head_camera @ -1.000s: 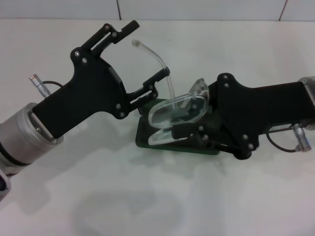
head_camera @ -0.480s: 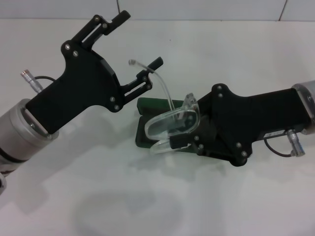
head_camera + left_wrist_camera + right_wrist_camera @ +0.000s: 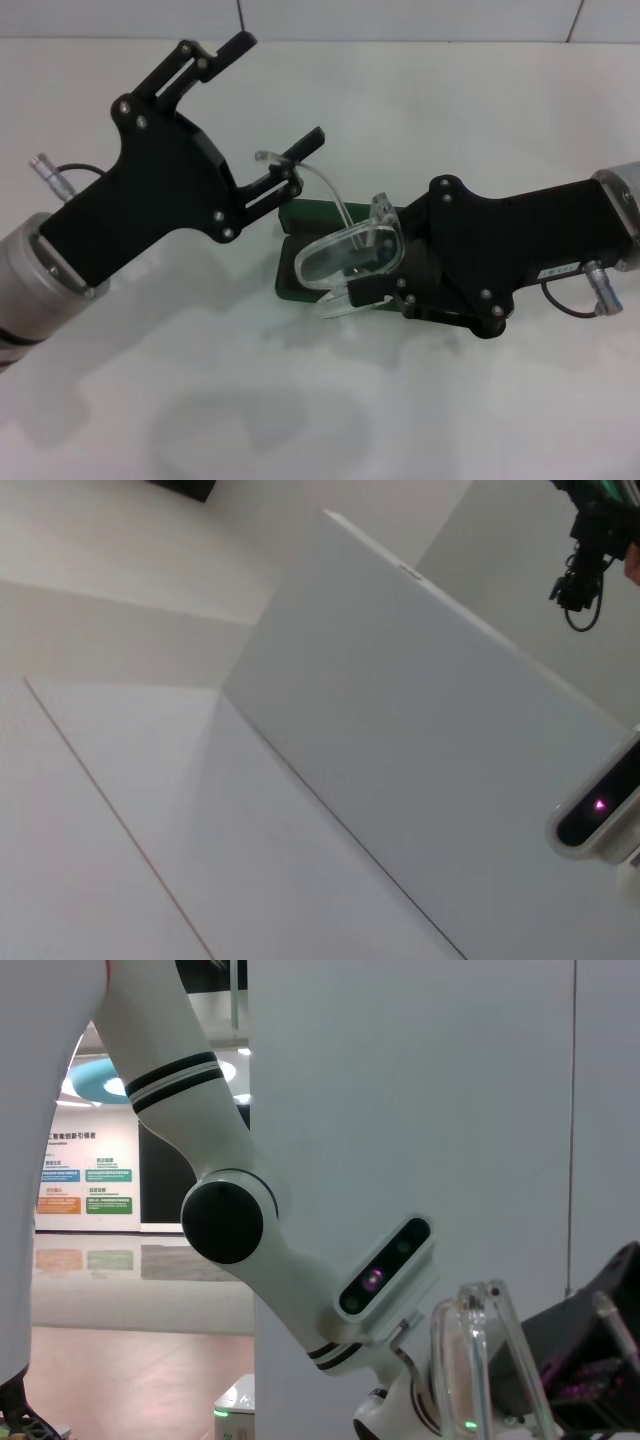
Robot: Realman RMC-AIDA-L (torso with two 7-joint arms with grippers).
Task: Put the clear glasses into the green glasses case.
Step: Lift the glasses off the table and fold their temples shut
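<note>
right gripper (image 3: 372, 285) is pinching the glasses (image 3: 345, 258) over the open green case (image 3: 300, 222), lenses just beyond its fingers | left gripper (image 3: 268, 95) is holding its fingers spread, lower finger touching the raised clear arm | since a second ago the left gripper has been pulling away leftward and the glasses sinking toward the case

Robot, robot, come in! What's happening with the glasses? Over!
Right gripper shut on clear glasses, over green glasses case. Left gripper open beside raised arm. One arm unfolded.
</note>
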